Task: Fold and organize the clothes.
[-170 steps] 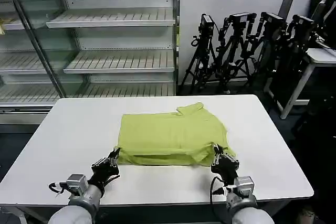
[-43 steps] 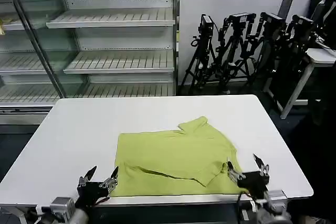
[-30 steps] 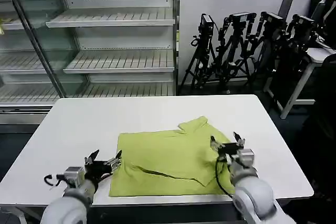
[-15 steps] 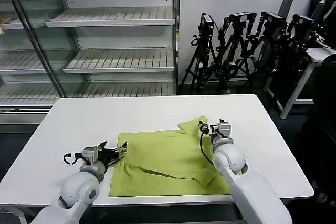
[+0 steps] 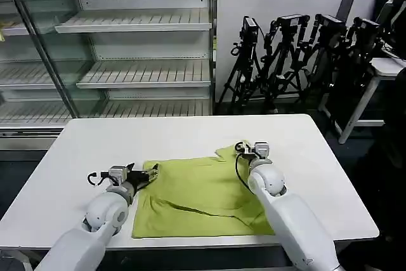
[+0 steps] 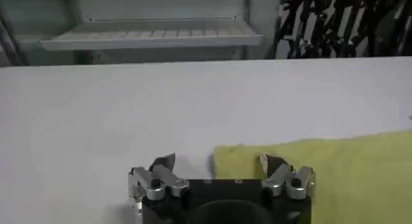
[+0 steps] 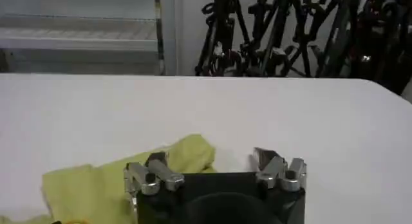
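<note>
The clothes are one lime-green shirt (image 5: 203, 195) lying folded flat on the white table (image 5: 95, 144), its near edge close to the table's front. A sleeve (image 5: 227, 152) sticks out at the far right corner. My left gripper (image 5: 144, 174) is open at the shirt's far left corner. In the left wrist view that corner of the shirt (image 6: 309, 167) lies between the spread fingers of the left gripper (image 6: 215, 164). My right gripper (image 5: 249, 148) is open at the sleeve. In the right wrist view the sleeve (image 7: 187, 151) lies by one finger of the right gripper (image 7: 207, 159).
A glass-fronted shelving unit (image 5: 127, 23) stands behind the table. Black camera tripods (image 5: 298, 55) crowd the back right, next to another white table (image 5: 387, 68). Bare tabletop lies on both sides of the shirt and beyond it.
Both grippers let go of the shirt's near edge after pulling it towards the table's front. They have since moved over it to its far corners, staying open.
</note>
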`<state>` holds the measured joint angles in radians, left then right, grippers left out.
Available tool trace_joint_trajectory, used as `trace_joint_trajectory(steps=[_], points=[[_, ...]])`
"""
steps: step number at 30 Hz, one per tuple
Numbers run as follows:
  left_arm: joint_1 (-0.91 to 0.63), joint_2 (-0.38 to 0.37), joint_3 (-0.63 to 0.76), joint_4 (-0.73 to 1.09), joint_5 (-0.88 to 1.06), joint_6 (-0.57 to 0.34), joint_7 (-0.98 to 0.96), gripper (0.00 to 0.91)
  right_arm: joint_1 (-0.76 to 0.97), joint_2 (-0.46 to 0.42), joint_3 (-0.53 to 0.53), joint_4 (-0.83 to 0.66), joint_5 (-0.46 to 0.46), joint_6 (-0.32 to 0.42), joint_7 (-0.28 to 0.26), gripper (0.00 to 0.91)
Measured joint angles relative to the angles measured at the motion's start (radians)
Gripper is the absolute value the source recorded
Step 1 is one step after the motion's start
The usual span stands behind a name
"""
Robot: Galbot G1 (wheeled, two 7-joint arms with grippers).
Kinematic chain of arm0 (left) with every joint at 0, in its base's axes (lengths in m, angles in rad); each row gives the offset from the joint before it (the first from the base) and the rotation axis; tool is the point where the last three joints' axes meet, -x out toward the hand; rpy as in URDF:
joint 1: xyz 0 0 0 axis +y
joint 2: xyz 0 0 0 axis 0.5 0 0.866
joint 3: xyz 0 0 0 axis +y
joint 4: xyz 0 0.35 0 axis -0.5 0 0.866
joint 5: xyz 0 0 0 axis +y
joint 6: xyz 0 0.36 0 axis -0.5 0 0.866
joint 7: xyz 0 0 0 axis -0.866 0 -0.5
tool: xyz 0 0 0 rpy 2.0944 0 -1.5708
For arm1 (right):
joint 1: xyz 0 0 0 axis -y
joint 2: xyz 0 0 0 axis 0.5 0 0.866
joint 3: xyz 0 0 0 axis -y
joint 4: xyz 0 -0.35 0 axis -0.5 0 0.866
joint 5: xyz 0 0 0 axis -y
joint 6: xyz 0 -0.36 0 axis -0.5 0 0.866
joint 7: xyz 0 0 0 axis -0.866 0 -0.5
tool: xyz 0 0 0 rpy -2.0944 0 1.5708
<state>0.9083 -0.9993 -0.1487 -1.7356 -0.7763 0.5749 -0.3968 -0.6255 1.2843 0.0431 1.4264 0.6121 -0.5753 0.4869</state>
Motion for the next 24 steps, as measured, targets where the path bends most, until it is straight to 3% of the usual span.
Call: trace_joint_trajectory(steps=[1,2,3,16,24], points=[[-0.003,-0.001,0.003,0.004,-0.001,0.0,0.001,0.333,0.003,0.003,0.0,-0.007,0.003,0.0,0.001,0.191],[-0.005,-0.001,0.005,0.007,-0.001,-0.001,0.002,0.03,0.007,0.007,-0.002,-0.014,0.006,0.0,0.003,0.091],[-0.007,-0.002,0.007,0.008,-0.002,-0.001,0.002,0.02,0.009,0.011,-0.004,-0.02,0.009,0.001,0.005,0.0],[0.005,0.003,0.008,0.005,-0.002,-0.002,0.014,0.02,-0.004,0.02,-0.015,-0.029,0.033,0.003,0.011,0.0],[0.012,0.005,0.005,-0.006,-0.004,-0.002,0.03,0.02,-0.034,0.005,-0.015,-0.001,0.033,0.042,-0.02,0.0]])
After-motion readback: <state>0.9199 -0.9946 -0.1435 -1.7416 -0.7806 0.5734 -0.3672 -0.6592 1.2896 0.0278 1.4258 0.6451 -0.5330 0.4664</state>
